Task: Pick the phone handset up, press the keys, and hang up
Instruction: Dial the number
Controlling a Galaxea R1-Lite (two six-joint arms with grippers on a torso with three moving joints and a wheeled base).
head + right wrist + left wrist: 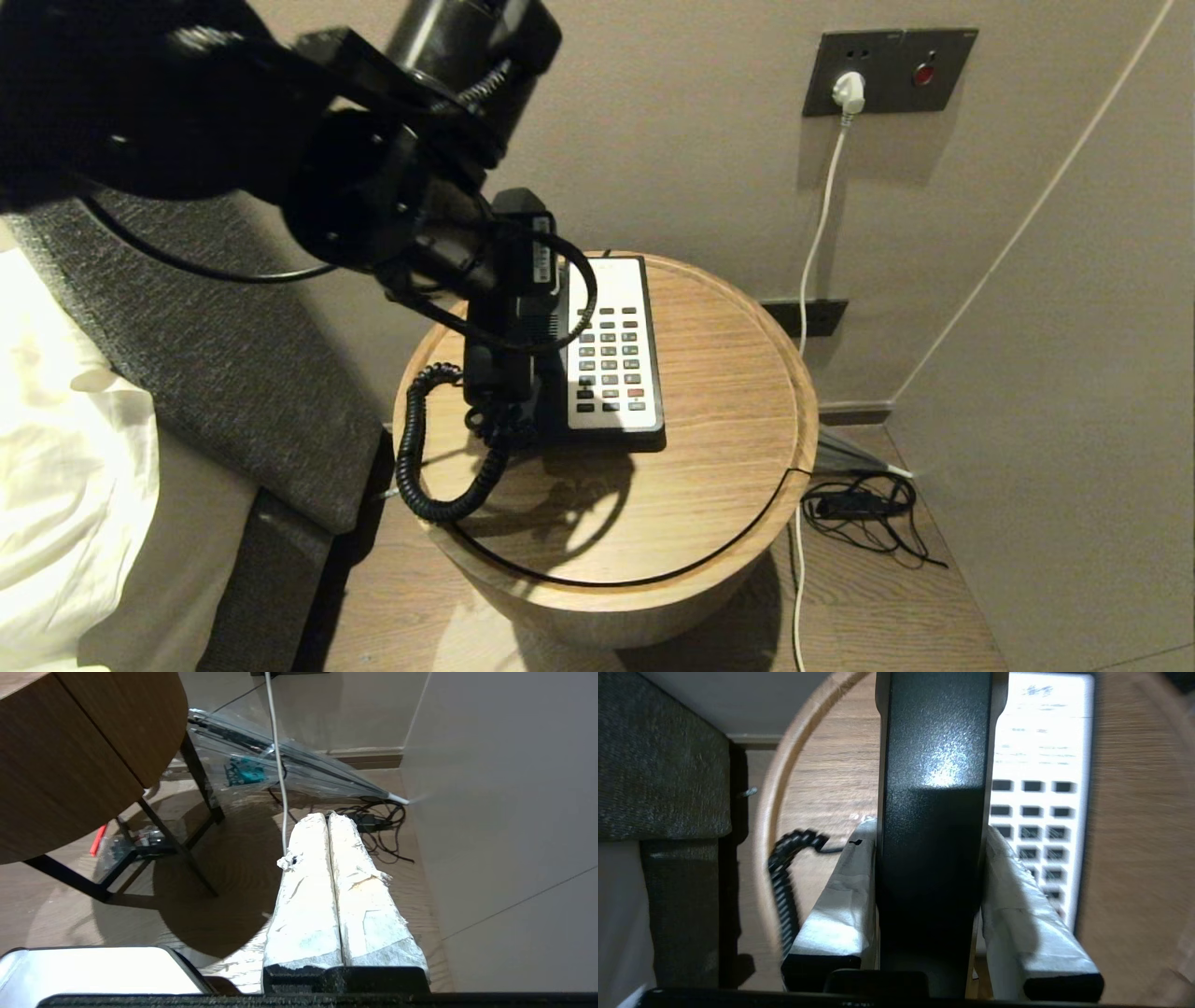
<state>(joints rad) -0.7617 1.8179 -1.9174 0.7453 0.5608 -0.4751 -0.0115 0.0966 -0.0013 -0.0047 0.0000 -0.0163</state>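
Two taped fingers [840, 905] of the left tool [929, 830] are closed on the phone handset [931, 812], one on each side of its middle. The handset is held over the left part of the phone base [644, 429], beside the keys [611, 359] on the white faceplate. The coiled cord [415, 467] is seen hanging in a loop over the edge of the round wooden surface [728, 448]. The right tool [329, 816] is parked beside the table at about table-top height, its fingers pressed together and empty.
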